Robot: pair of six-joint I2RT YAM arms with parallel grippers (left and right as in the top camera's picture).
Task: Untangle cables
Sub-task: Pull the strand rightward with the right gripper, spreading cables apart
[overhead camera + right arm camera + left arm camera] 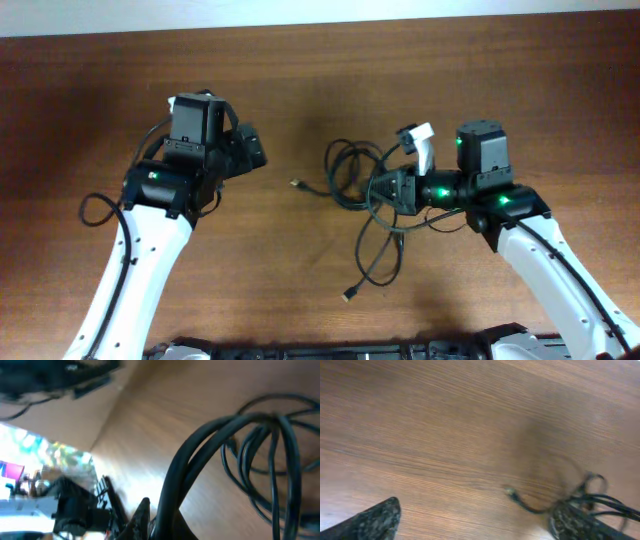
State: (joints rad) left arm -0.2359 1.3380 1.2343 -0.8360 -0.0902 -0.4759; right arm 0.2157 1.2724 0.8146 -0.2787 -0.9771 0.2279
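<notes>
Tangled cables (362, 200) lie well inside table (300, 100) edges

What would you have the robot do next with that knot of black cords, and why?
Probably move the left gripper toward the loose plug end and take hold of it. That gripper is open, empty and apart from the cables, while the right gripper is shut on the bundle, so drawing a free end away might loosen a loop.
</notes>
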